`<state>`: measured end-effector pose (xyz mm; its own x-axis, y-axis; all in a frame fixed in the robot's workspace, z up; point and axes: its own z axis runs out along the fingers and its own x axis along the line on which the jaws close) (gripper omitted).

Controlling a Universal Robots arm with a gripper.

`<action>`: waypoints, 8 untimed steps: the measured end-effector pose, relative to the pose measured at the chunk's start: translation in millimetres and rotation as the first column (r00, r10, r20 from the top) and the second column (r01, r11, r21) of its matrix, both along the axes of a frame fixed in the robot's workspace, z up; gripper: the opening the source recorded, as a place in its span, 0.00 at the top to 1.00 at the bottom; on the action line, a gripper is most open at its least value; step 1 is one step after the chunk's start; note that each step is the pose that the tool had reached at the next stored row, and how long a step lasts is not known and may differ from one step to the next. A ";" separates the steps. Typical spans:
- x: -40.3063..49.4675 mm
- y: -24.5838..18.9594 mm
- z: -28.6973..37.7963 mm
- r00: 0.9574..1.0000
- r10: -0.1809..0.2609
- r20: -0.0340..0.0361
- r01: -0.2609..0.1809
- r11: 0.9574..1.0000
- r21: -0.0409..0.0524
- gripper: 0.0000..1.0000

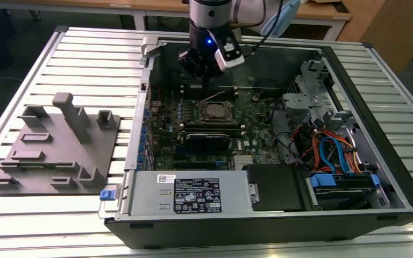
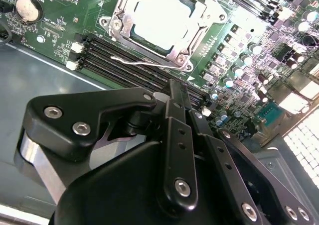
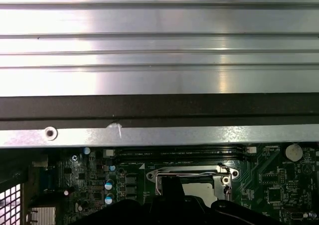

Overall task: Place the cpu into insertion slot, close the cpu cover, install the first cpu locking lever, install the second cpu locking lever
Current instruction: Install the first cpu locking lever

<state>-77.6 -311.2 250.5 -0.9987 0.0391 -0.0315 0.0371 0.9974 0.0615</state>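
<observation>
Inside the open computer case, the insertion slot point(image 1: 216, 111) sits near the back of the green motherboard. The cpu point(image 2: 159, 18) lies in it, its silvery top showing through the window of the cpu cover point(image 2: 198, 32), which lies flat over it. A thin wire locking lever point(image 2: 144, 62) runs along the socket's edge beside the memory slots and looks unlatched. My gripper point(image 1: 205, 85) hangs just behind the socket, a little above the board. Its black fingers point(image 2: 175, 93) are together with nothing between them. The first wrist view shows the socket frame point(image 3: 192, 174) just past the gripper's tip point(image 3: 172, 185).
Long black memory slots point(image 2: 114, 56) lie between gripper and socket. A black card point(image 1: 206, 141), the power supply point(image 1: 192, 194) and a cable bundle point(image 1: 332, 153) fill the case's front and right. A grey fixture block point(image 1: 56, 145) stands on the slatted table at the exterior view's left.
</observation>
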 end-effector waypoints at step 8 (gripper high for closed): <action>0.7 -0.4 -3.8 1.000 -0.003 0.000 0.003 1.000 0.002 0.90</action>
